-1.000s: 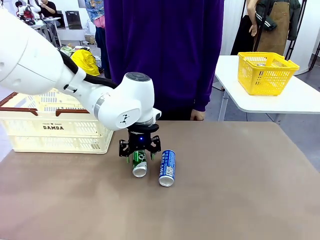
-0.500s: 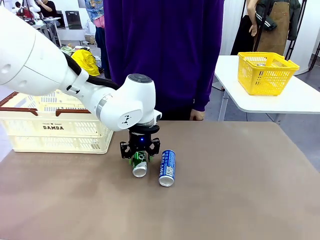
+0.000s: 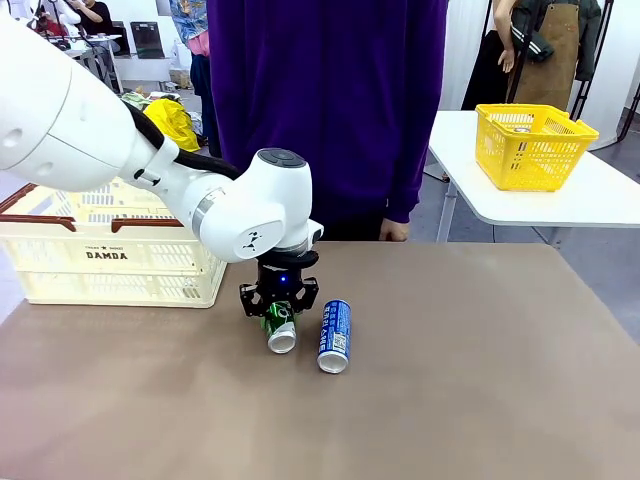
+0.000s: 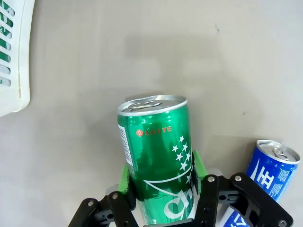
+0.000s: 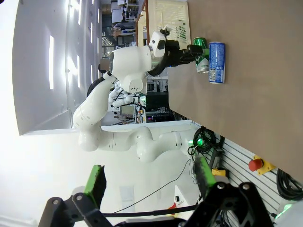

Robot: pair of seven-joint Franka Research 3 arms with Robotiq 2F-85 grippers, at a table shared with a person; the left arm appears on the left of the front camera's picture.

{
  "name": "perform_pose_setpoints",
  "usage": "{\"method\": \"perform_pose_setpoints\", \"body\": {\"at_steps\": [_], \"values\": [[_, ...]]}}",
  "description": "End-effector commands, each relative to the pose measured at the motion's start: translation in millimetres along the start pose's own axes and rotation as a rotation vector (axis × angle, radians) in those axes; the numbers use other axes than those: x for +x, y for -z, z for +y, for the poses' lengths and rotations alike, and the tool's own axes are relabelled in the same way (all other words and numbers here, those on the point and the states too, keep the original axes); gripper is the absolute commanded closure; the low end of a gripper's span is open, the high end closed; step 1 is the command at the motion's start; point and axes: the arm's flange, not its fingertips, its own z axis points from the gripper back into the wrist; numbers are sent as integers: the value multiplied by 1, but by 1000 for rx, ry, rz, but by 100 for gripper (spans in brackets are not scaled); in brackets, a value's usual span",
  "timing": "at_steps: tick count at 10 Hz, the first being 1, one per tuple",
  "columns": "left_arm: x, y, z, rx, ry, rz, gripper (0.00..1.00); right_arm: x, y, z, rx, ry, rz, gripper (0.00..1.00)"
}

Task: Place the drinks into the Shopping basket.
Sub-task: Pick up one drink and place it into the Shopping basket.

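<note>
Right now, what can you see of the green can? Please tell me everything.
The green can is a slim metal drink can, glossy green, with a silver top and pull tab. It is printed "LOTTE" with white stars and white script, and it looks undented. It lies on its side on the brown table, silver end toward the robot. The left gripper comes down over it, with its green pads against both sides. A blue can lies beside it, roughly parallel and not touching.
</note>
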Motion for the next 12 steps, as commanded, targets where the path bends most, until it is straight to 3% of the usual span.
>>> {"method": "perform_pose_setpoints", "body": {"at_steps": [1,3,6,8,10,12], "values": [[0,0,1,17,-23,-31,100,3,0,8,23,17,-12,0],[-4,-32,10,-28,29,-52,100,3,0,8,23,17,-12,0],[-36,-167,23,-141,234,-128,100,3,0,8,23,17,-12,0],[-57,-217,26,-90,274,-128,100,3,0,8,23,17,-12,0],[-64,-228,35,-91,263,-128,100,3,0,8,23,17,-12,0],[-72,-229,21,-99,275,-148,100,3,0,8,23,17,-12,0]]}}
